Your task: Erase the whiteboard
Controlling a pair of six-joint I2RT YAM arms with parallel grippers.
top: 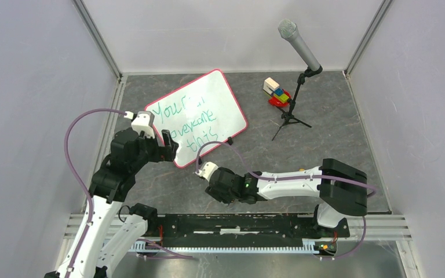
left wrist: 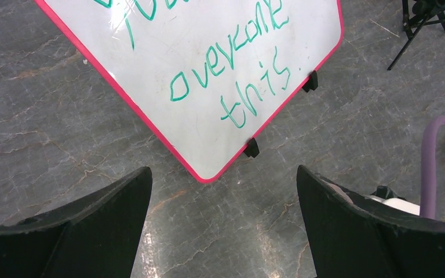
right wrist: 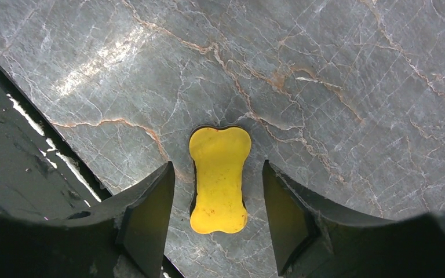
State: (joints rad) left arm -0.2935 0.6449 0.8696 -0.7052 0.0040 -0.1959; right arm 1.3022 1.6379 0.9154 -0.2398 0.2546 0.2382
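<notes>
Nearest the bases, the right pincer (right wrist: 217,168) hangs low over the grey marbled table (top: 336,116), its fingers set moderately apart and straddling one yellow bone-shaped eraser (right wrist: 219,185). The eraser lies flat on the table with a gap to each finger, so nothing is gripped. Its long axis runs away from the wrist camera, in line with the fingers. To the left and slightly further out, the left pincer (left wrist: 224,171) is spread wide and holds nothing, positioned over bare table just short of the nearest corner of the whiteboard (top: 197,119). There is one whiteboard, lying flat on the left-centre of the table, face up and turned diagonally. Its long axis runs from near-left to far-right, one rounded corner pointing back toward the arms. Green handwriting (left wrist: 232,55) follows that axis; three words are legible, "Your", "overcome" and "this". Two black feet (left wrist: 251,147) sit along the near-right long edge. Furthest out, well apart to the right, stand one small cluster of coloured toy blocks (top: 277,92) and, just beside it, one microphone (top: 298,43) on a tripod stand.
</notes>
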